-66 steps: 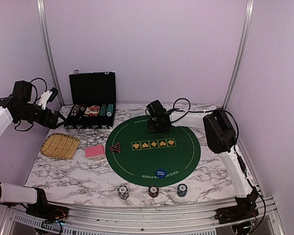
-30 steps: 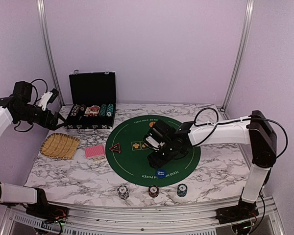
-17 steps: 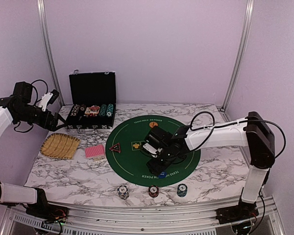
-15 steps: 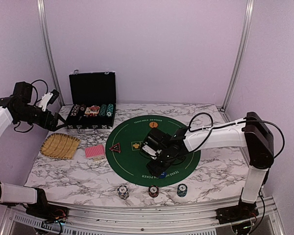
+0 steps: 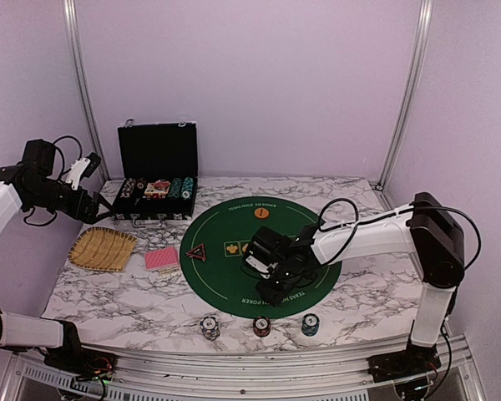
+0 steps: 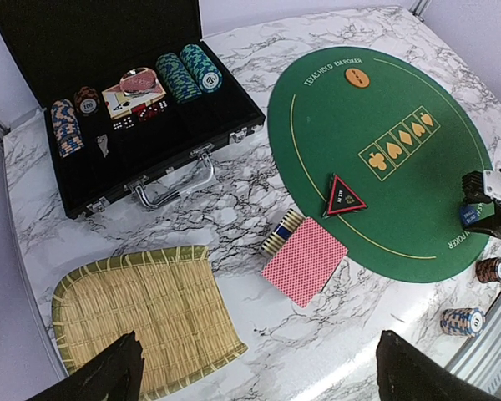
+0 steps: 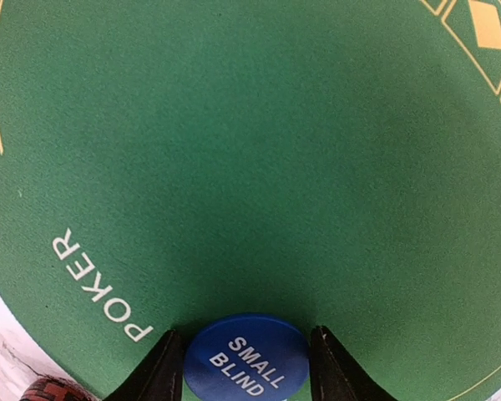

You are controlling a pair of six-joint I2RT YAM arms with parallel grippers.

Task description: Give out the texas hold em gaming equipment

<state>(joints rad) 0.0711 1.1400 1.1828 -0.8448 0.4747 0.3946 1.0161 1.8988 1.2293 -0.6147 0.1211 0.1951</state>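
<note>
Bottom centre, wrist view: R end effector (image 7: 247,378) half-open astride blue disc (image 7: 245,359), hold unclear. Risk: thin disc squirts out, fingers (image 7: 167,372) snag mat (image 7: 234,167).

This is a robotics lab test booth, not a home or a shop. Bare lilac walls (image 5: 250,83) close it in on three sides, held by aluminium posts (image 5: 77,83) at the upper left and upper right of the frame. Two robot arms (image 5: 376,238) are mounted at a metal rail (image 5: 234,373) along the bottom edge of a marble-patterned table (image 5: 125,305), with loose black cables (image 5: 342,200) looping off them.
</note>
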